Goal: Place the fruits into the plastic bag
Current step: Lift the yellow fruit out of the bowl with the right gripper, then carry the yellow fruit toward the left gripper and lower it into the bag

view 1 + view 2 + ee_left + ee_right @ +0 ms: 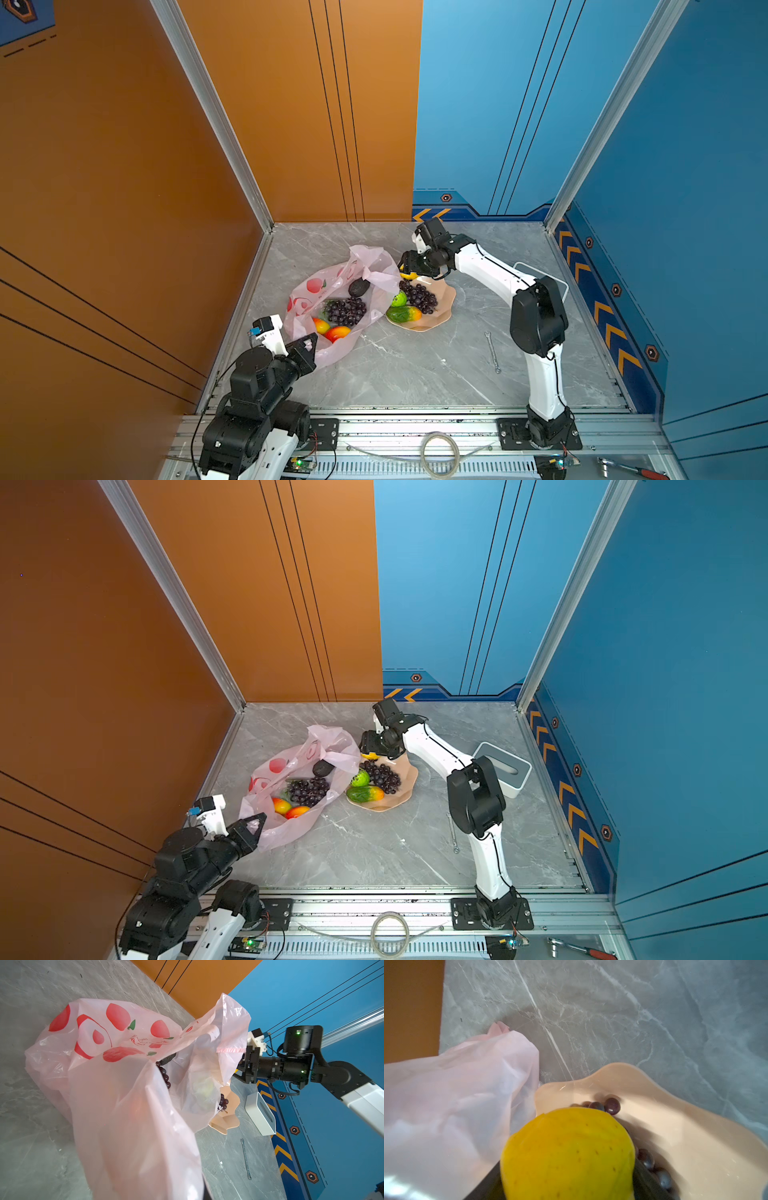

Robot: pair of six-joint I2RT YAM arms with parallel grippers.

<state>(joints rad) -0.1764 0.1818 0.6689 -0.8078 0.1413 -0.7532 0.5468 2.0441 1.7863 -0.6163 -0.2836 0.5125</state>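
Only your right wrist view plainly shows the right claw (408, 269) pinching the lemon (568, 1155), the bowl (685, 1126) of grapes (612, 1105) below it; your left claw (309, 341) pinches the plastic bag (307, 299), avocado (358, 287) and a grape bunch (347, 311) inside.

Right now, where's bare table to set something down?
Widest bare patch: front middle of the table, bordered by the bag, the wrench and the front rail. Narrower strip behind the bag, up to the orange wall. Crowded: bag and bowl meet, the right gripper holds the lemon over that seam, and the left gripper grips the bag's near end.
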